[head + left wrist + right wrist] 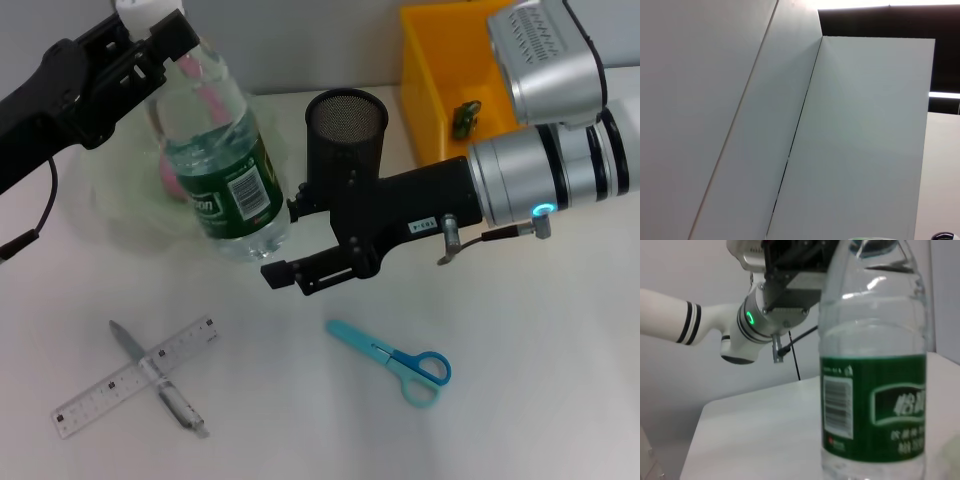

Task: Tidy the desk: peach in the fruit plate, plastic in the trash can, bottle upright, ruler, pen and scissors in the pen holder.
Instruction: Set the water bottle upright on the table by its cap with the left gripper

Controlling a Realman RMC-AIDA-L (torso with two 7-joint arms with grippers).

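The bottle hangs tilted in the air above the desk. My left gripper is shut on its neck just under the cap. My right gripper is open right beside the bottle's lower part, which fills the right wrist view. The peach lies in the fruit plate behind the bottle. The plastic sits inside the trash can. The pen holder stands behind my right gripper. The ruler and the pen lie crossed at front left. The scissors lie at front centre.
The left wrist view shows only pale wall panels. My right arm reaches in from the right, in front of the trash can. Bare desk lies at the front right.
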